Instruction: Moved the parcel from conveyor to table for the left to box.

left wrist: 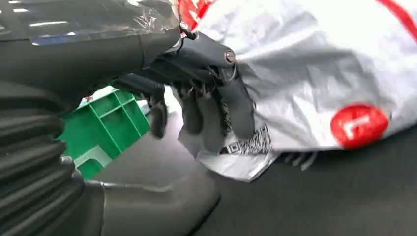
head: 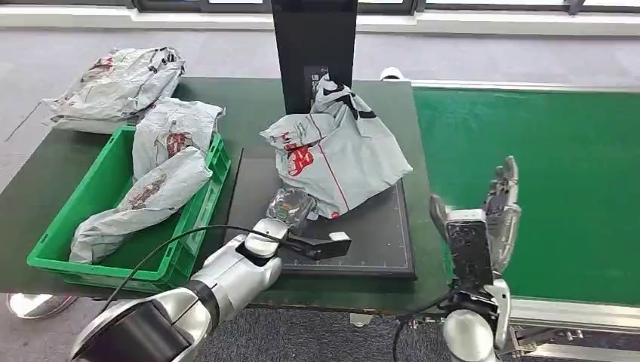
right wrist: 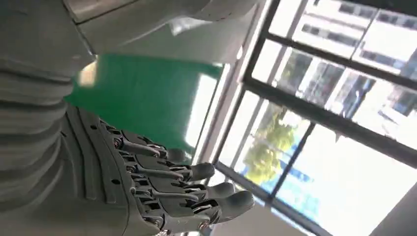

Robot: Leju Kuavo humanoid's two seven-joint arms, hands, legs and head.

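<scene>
Grey parcel (head: 337, 154) with red and black print, green crate (head: 90, 226), green conveyor belt (head: 558, 181), black mat (head: 377, 234)

The head view looks forward and down from high on the body, covering the tabletop (head: 249, 98) and conveyor (head: 528, 166). The left wrist view sits very close behind the fingers (left wrist: 206, 113), sharing the parcel (head: 340, 151) and crate (head: 90, 219). The right wrist view faces upward toward windows (right wrist: 334, 123), sharing the conveyor.

Robot hand (left wrist: 196, 98) against grey parcel (left wrist: 314, 73)
</scene>
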